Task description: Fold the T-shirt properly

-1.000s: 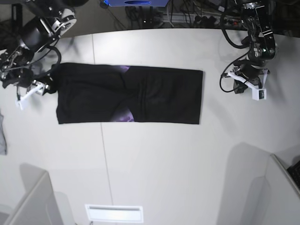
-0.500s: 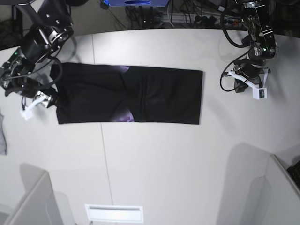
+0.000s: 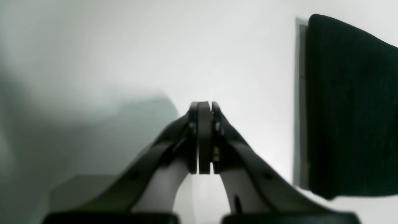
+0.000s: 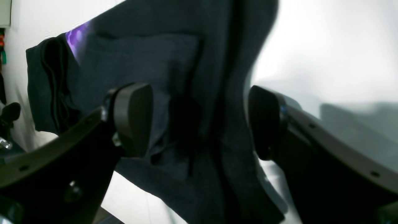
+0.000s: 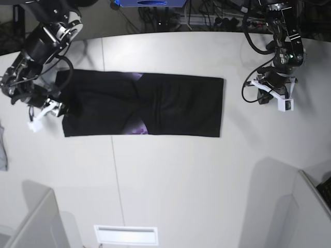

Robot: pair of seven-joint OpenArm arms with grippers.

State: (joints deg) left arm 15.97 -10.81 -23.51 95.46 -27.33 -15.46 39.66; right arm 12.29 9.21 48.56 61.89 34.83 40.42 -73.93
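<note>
1. Black fabric takes up the middle of the white table (image 5: 170, 181): the T-shirt (image 5: 145, 106) lies folded into a long flat band running left to right, with bits of purple print peeking out at the top edge and near the lower middle.
2. Far left of the base view, the right gripper (image 5: 45, 111) sits just at the shirt's left end. In its wrist view the jaws are spread wide with the T-shirt (image 4: 186, 102) lying flat below the two pads, and neither pad looks pressed into the cloth, so it reads as let go. It's blurry that close, so I can't rule out a light touch.
3. That same wrist view shows a purple patch on the shirt at upper left and stacked folded layers along the left edge.
4. A thin grey scrap of cloth (image 5: 3, 150) pokes in at the far left frame edge, well apart from the shirt.
5. Over on the right, the left gripper (image 5: 282, 101) hangs over bare table, near the shirt's right end but not touching it.
6. Its wrist view shows the left gripper (image 3: 204, 138) clamped fully together with nothing between the fingers, and the shirt's black edge (image 3: 351, 109) off to the side.
</note>
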